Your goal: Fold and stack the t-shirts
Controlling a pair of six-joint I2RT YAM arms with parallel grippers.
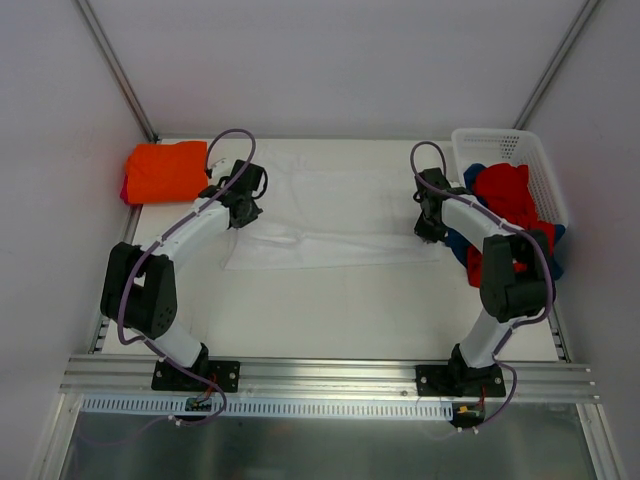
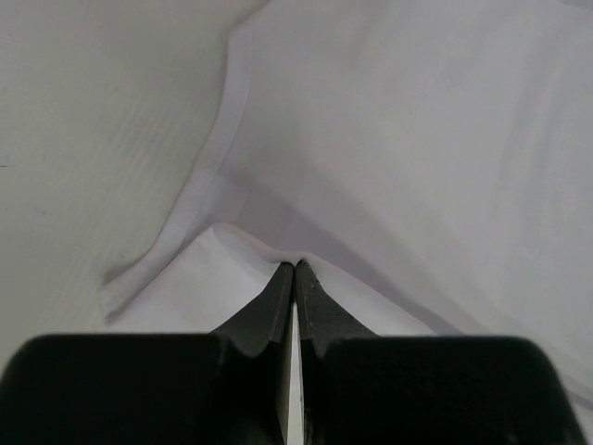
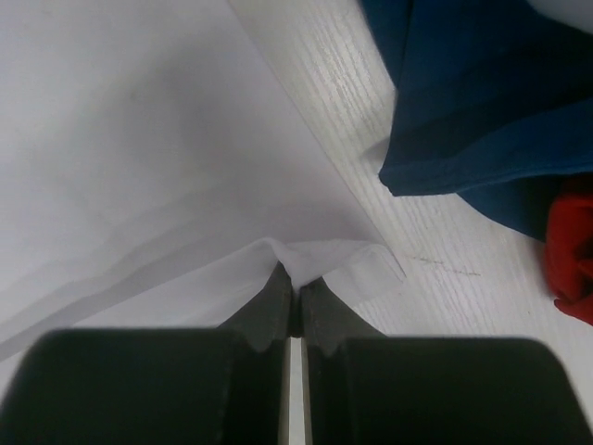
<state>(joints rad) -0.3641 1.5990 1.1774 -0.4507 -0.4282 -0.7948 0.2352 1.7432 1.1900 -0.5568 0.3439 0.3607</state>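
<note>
A white t-shirt [image 1: 335,215] lies spread across the middle of the table. My left gripper [image 1: 240,212] is shut on its left edge, seen pinched in the left wrist view [image 2: 295,266]. My right gripper [image 1: 430,228] is shut on its right edge, seen pinched in the right wrist view [image 3: 295,278]. A folded orange t-shirt [image 1: 165,170] lies at the far left corner. Red t-shirts [image 1: 510,195] and blue t-shirts [image 1: 465,245] spill from the basket at the right; the blue cloth [image 3: 473,102] and a bit of red cloth [image 3: 570,260] show in the right wrist view.
A white perforated plastic basket [image 1: 500,145] stands at the far right corner, holding the heap of shirts. Grey walls close in the table on the left, back and right. An aluminium rail [image 1: 320,375] runs along the near edge at the arm bases.
</note>
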